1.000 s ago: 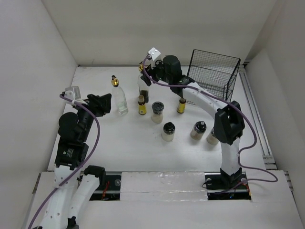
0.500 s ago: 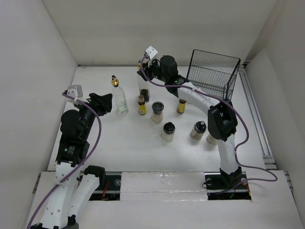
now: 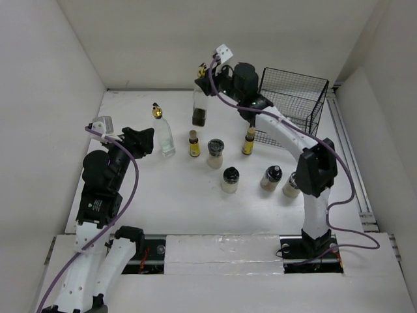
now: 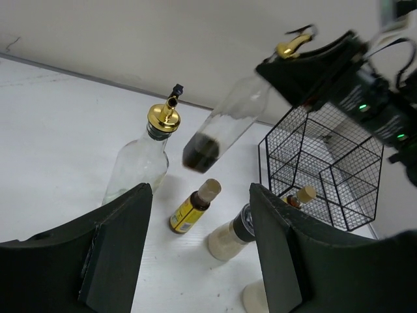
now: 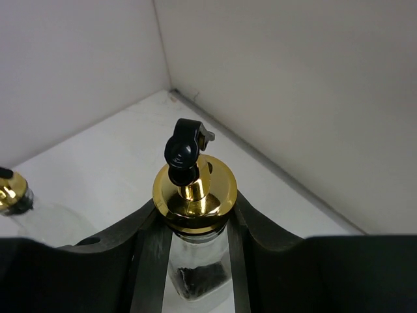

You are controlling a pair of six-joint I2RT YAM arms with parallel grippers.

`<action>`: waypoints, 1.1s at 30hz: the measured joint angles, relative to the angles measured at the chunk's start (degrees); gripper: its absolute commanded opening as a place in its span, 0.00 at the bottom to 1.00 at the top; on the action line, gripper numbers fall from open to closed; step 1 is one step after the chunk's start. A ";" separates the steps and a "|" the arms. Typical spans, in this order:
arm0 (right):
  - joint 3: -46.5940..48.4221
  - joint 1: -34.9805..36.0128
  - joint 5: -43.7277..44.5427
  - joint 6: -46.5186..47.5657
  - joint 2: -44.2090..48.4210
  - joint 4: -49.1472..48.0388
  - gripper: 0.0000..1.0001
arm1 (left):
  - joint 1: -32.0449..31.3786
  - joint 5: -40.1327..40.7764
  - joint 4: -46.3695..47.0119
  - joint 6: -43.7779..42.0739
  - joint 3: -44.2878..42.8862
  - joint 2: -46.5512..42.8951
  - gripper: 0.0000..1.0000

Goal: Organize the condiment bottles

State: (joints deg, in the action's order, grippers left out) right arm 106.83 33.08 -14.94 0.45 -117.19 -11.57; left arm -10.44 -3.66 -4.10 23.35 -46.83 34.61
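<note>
Okay, the right hand [image 3: 207, 83] was clamped on the neck of the dark-liquid bottle [image 3: 200, 107], just under its gold pourer [image 5: 195, 191]. The bottle hung tilted, its base off the surface [image 3: 163, 195], toward the back and left of the wire basket [image 3: 293, 98]. A little dark liquid sat in the bottle's low end.

The left hand [image 3: 144, 140] was spread wide and held nothing. The clear bottle [image 3: 166, 138] stood upright just beyond its fingers, apart from them, and looked nearly empty.

Two yellow bottles stood upright with tan-brown caps, one [image 3: 194, 145] right of the clear bottle and one [image 3: 248, 142] at the basket's front edge. Both had yellow labels with dark print, too small to read.

Four shaker jars stood upright. One [image 3: 215, 153] was beside the first yellow bottle and one [image 3: 230, 180] was nearer the arms. The last two [image 3: 271, 177] [image 3: 290, 187] were close together by the right arm. I saw no readable writing on the jars or the glass bottles.
</note>
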 measured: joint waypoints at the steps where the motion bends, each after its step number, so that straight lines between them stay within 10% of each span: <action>1: 0.33 -0.61 0.39 -0.20 1.55 0.52 0.02 | 0.00 0.00 0.00 0.00 0.00 -0.04 0.57; 13: 10.75 -16.06 7.37 0.04 15.54 4.11 0.00 | 0.00 -0.63 0.00 0.00 0.00 -0.22 0.57; 33: 16.96 -22.60 24.50 2.75 4.85 13.92 0.00 | 0.00 -1.90 0.72 -0.02 0.00 1.16 0.57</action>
State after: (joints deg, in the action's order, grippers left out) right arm 123.79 10.48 9.56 3.20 -112.33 2.35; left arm -10.44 -5.56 -3.38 23.33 -46.83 35.77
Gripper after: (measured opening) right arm 0.409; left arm 0.571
